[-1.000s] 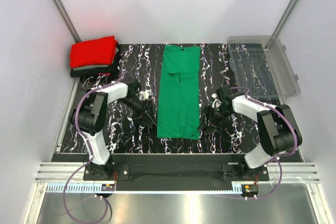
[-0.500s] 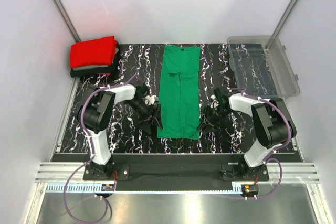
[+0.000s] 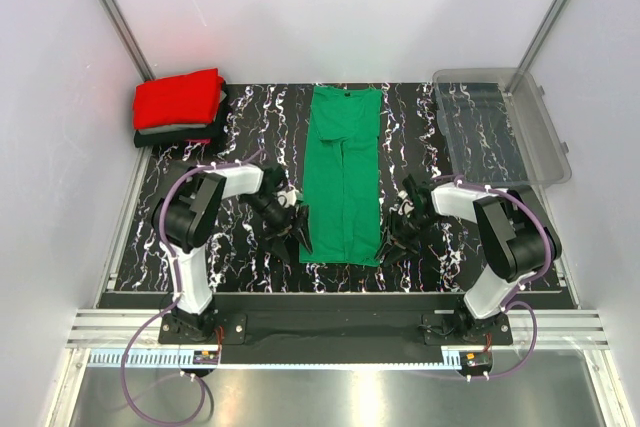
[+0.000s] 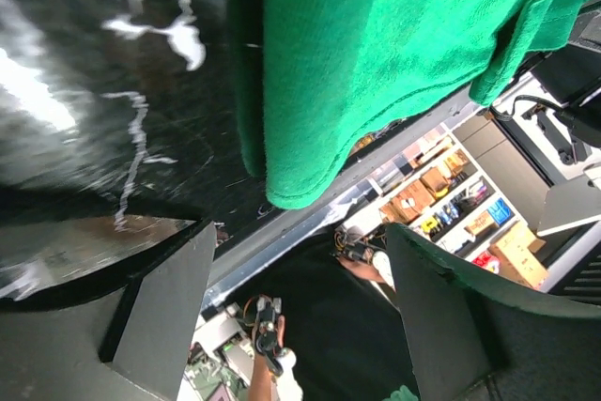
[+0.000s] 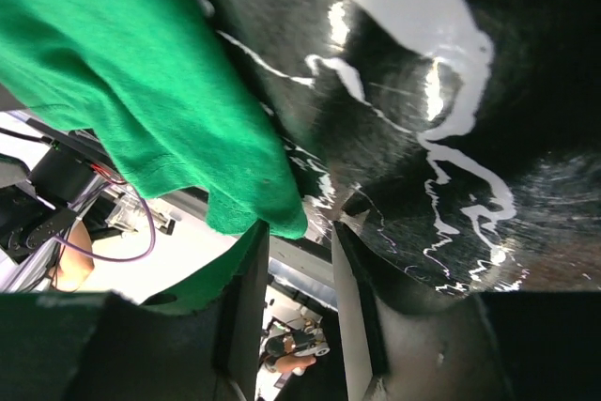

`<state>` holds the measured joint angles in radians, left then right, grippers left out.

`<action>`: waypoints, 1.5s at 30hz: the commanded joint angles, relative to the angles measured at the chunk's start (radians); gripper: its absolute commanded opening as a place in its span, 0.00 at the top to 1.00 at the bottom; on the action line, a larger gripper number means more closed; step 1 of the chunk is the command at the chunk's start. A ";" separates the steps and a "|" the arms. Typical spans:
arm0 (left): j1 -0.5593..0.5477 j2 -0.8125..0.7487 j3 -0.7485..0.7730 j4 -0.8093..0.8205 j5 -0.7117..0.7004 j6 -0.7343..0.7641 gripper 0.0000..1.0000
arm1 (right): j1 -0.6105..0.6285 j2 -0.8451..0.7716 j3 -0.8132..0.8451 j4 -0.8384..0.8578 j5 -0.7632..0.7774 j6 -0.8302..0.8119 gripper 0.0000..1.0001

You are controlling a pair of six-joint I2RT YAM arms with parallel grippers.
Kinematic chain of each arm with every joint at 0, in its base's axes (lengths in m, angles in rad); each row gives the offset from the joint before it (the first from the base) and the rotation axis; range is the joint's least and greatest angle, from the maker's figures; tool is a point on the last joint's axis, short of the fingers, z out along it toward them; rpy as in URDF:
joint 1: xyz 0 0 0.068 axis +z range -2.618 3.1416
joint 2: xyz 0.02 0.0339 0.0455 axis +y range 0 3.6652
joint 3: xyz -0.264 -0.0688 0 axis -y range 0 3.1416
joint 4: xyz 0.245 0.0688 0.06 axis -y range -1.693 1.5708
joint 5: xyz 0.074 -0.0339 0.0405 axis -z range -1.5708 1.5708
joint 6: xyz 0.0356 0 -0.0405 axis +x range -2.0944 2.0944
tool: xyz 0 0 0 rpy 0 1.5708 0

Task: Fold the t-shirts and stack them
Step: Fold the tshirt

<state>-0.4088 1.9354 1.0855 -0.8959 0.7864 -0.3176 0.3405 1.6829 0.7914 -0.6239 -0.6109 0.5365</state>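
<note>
A green t-shirt [image 3: 342, 177], folded into a long strip, lies flat in the middle of the table. My left gripper [image 3: 297, 237] sits low at its near left corner. In the left wrist view that gripper [image 4: 300, 316] stands wide open, with the green corner [image 4: 310, 166] just beyond the fingertips and nothing between them. My right gripper [image 3: 385, 242] is at the near right corner. Its jaws [image 5: 300, 260] stand narrowly apart, and the shirt's hem corner [image 5: 268, 218] rests against one fingertip [image 5: 246, 298]. A red t-shirt [image 3: 178, 99] tops a folded stack of dark ones [image 3: 175, 134] at the back left.
A clear plastic bin [image 3: 500, 127] stands at the back right corner. The table's near edge and metal rail [image 3: 330, 297] run just to the near side of both grippers. White walls enclose the black marbled table [image 3: 240, 137].
Both grippers have slid inward and nearer, up to the green shirt's near corners. The left jaws have opened wider; the right jaws have narrowed.
</note>
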 commanded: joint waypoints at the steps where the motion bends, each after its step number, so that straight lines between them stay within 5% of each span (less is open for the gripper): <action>1: -0.024 0.023 0.001 0.014 -0.003 -0.028 0.21 | 0.012 0.008 -0.009 0.010 0.008 0.023 0.61; 20: -0.053 0.096 0.076 0.000 -0.095 -0.021 0.56 | 0.014 0.080 0.040 0.072 0.016 0.040 0.65; 28: -0.053 0.105 0.091 -0.003 -0.096 -0.001 1.00 | 0.012 0.087 0.042 0.082 -0.006 0.034 0.85; 31: -0.053 0.082 0.086 -0.009 -0.096 0.014 1.00 | 0.011 0.072 0.048 0.081 -0.015 0.025 1.00; 45: -0.051 -0.091 0.178 -0.066 -0.194 0.103 1.00 | -0.054 -0.098 0.138 -0.039 -0.113 -0.086 1.00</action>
<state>-0.4583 1.9125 1.2060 -0.9367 0.6380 -0.2550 0.3035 1.6501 0.8680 -0.6167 -0.6804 0.4957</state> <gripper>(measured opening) 0.023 0.014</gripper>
